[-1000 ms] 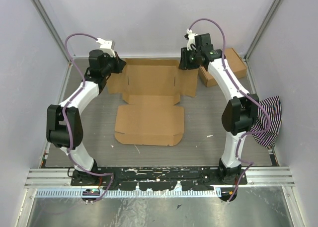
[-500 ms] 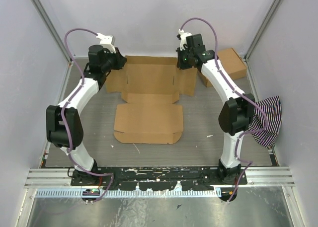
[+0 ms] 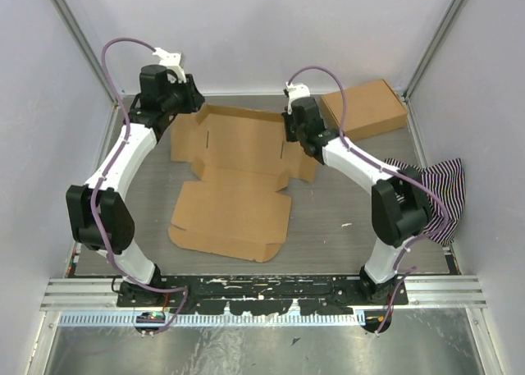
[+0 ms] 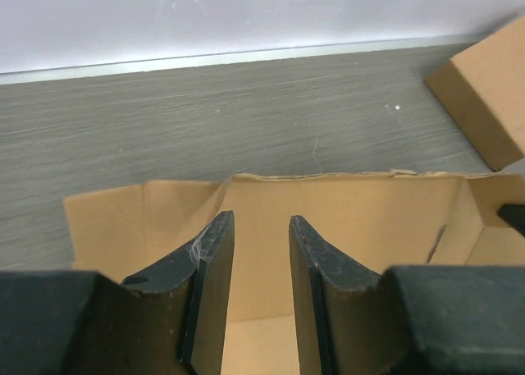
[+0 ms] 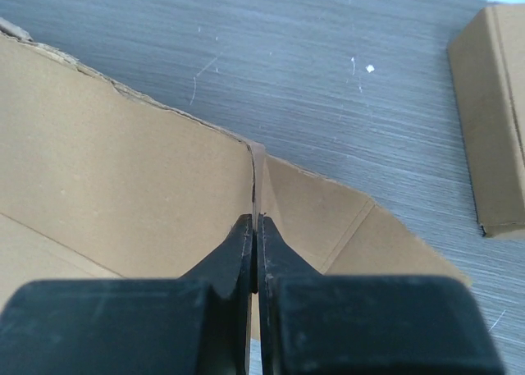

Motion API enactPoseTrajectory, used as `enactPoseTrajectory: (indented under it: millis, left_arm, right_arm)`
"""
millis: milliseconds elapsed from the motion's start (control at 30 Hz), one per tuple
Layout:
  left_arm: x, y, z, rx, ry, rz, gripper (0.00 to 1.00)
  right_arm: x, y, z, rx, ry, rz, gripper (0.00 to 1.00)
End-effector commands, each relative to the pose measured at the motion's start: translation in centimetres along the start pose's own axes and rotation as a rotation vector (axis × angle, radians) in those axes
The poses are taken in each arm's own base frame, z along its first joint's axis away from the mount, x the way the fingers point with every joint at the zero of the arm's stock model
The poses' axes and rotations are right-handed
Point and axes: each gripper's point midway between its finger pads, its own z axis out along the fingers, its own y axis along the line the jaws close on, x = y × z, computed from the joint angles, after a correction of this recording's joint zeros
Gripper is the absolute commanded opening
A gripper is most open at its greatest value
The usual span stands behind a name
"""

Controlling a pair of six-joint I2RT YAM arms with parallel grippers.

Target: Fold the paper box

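The paper box (image 3: 234,211) lies opened out in the middle of the table, skewed, with its far panel and side flaps partly raised. My right gripper (image 3: 294,134) is at the box's far right flap. In the right wrist view this gripper (image 5: 256,219) is shut on a thin upright cardboard edge of the box (image 5: 123,170). My left gripper (image 3: 187,102) hovers at the far left corner. In the left wrist view it (image 4: 260,219) stands open with nothing between its fingers, and the box's raised wall (image 4: 344,219) is behind them.
A compact flat brown carton (image 3: 362,108) lies at the back right, also seen as the carton (image 4: 484,96) and the carton (image 5: 496,121) in the wrist views. A striped cloth (image 3: 439,194) hangs at the right edge. Grey walls close in the back and sides.
My left gripper has opened. My right gripper has shut on the box's right flap and moved toward me and left. The box has swung, its near panel shifting left.
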Motion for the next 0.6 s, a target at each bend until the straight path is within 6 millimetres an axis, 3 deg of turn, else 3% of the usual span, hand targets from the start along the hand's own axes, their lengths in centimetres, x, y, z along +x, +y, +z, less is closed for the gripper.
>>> enactPoseTrajectory:
  millis: [0, 133, 333, 567]
  left_arm:
    - [0.2, 0.4, -3.1, -0.049, 0.022, 0.067, 0.40]
    - [1.1, 1.0, -3.8, -0.076, 0.036, 0.090, 0.40]
    - [1.0, -0.6, -4.1, -0.043, 0.029, 0.112, 0.40]
    - [2.6, -2.3, -4.7, -0.032, 0.057, 0.162, 0.39]
  right_arm:
    - [-8.4, -0.6, -4.5, 0.062, -0.403, 0.068, 0.01]
    - [-8.9, -0.5, -6.3, 0.043, -0.513, 0.098, 0.01]
    - [-9.2, -0.5, -8.1, 0.035, -0.623, 0.102, 0.01]
    - [-8.5, -0.2, -7.7, 0.060, -0.617, 0.105, 0.01]
